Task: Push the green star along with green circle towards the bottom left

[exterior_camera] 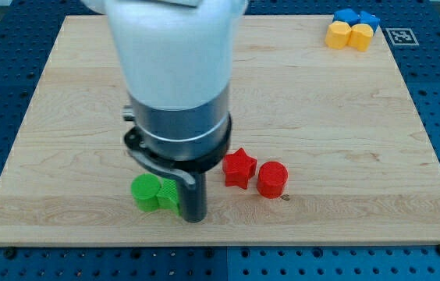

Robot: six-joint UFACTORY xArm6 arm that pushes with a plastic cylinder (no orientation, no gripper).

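Observation:
A green circle block (pixel 145 190) lies near the board's bottom edge, left of centre. A green star block (pixel 169 196) touches its right side and is partly hidden by the rod. My tip (pixel 194 218) rests on the board right against the green star's right side, slightly below it. The arm's large white and grey body hangs over the board above these blocks and hides what lies behind it.
A red star (pixel 239 168) and a red cylinder (pixel 272 179) sit just right of the rod. Yellow blocks (pixel 349 35) and blue blocks (pixel 357 17) cluster at the top right corner. The wooden board (pixel 64 94) ends close below the green blocks.

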